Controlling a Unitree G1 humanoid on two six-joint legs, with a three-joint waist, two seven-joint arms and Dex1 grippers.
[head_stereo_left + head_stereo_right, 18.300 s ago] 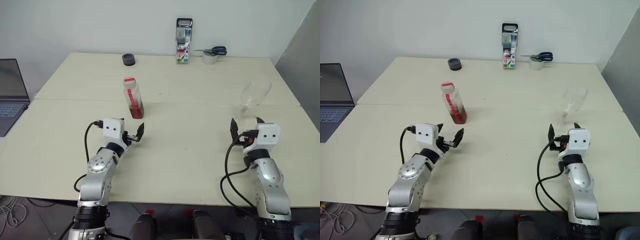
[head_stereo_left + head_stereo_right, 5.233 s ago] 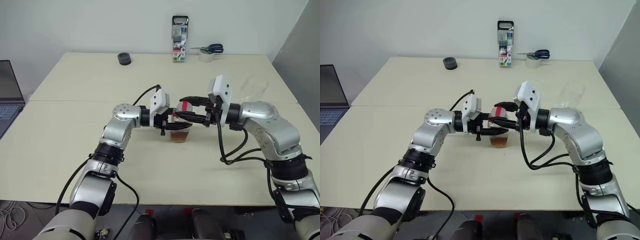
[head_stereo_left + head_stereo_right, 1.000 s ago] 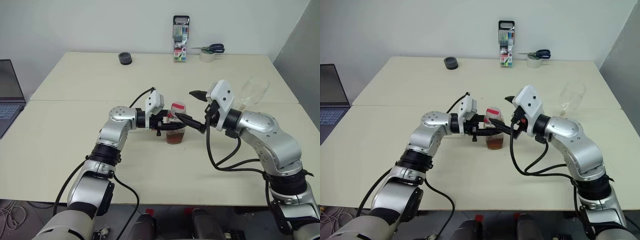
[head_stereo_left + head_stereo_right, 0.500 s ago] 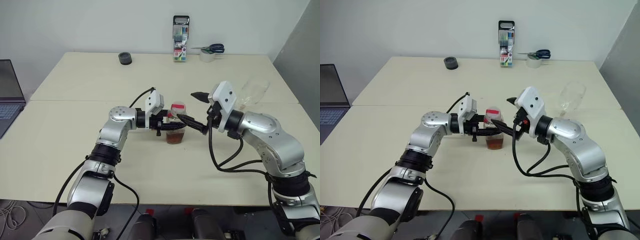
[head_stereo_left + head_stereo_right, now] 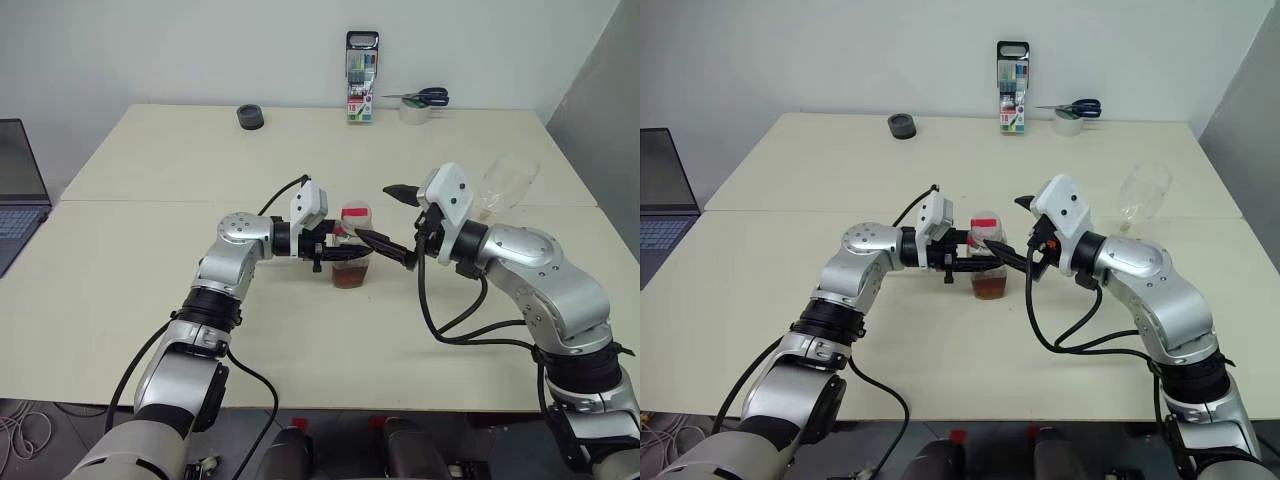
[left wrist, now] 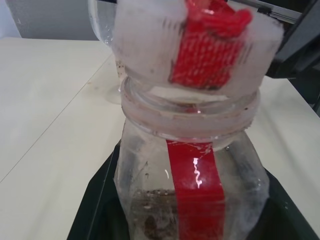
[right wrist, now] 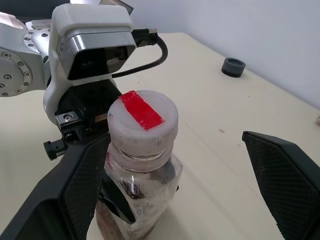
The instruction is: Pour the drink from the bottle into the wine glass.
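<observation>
The bottle [image 5: 351, 252] stands upright mid-table, its red-and-white cap [image 7: 143, 117] on the neck and the reddish-brown drink [image 5: 350, 278] low inside. My left gripper [image 5: 338, 256] reaches in from the left and is shut on the bottle's body; its dark fingers [image 6: 95, 210] flank the labelled bottle [image 6: 192, 190]. My right gripper [image 5: 372, 212] is open just right of the cap, one finger [image 7: 65, 200] beside the bottle and the other finger [image 7: 285, 170] well clear of it. The wine glass [image 5: 506, 184] stands at the right, behind my right arm.
At the table's [image 5: 150, 290] far edge are a pen case [image 5: 362, 90], scissors [image 5: 425, 98] on a tape roll [image 5: 413, 113] and a small black ring [image 5: 250, 117]. A laptop [image 5: 15, 190] sits off the left edge.
Nothing has moved over the last second. About five seconds ago my right gripper's fingers reached around the cap; now they stand a little further right, open. Before that, both arms rested near the front edge.
</observation>
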